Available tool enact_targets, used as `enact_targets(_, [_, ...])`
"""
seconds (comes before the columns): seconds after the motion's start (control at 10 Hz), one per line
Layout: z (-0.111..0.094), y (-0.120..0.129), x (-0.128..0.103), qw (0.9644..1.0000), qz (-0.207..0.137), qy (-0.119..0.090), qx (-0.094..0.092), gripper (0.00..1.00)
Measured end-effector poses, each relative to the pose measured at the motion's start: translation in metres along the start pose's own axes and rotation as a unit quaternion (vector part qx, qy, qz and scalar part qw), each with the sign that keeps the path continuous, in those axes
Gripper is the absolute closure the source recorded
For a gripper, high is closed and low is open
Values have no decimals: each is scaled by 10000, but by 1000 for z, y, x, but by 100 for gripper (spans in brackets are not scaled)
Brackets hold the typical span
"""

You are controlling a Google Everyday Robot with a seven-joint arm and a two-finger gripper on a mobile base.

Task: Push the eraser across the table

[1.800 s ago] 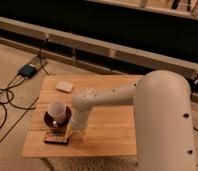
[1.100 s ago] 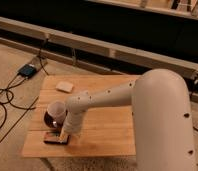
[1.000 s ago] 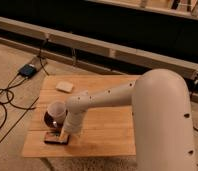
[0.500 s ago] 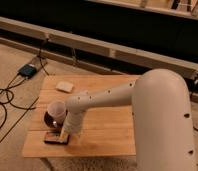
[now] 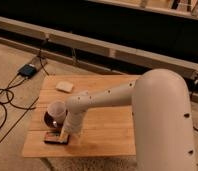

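The eraser (image 5: 54, 137), a small dark flat block with a reddish face, lies near the front left edge of the light wooden table (image 5: 107, 140). My white arm reaches down from the right across the table. My gripper (image 5: 66, 136) is at the arm's lower end, right beside the eraser's right end and seemingly touching it. The arm hides most of the gripper.
A pale cup (image 5: 57, 111) stands on a dark saucer (image 5: 48, 119) just behind the eraser. A pale cream flat block (image 5: 65, 86) lies at the table's back left. Cables and a small box (image 5: 29, 70) lie on the floor to the left.
The arm's lower end shifted slightly left towards the eraser between the earliest frame and later ones. Since then nothing has visibly moved.
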Motion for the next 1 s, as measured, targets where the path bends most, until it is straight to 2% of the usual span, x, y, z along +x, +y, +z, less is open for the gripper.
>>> enact_targets(0.7, [0, 1, 0, 10000, -17, 1, 1, 35])
enact_targets(1.0, [5, 14, 2, 9997, -237, 93, 40, 35])
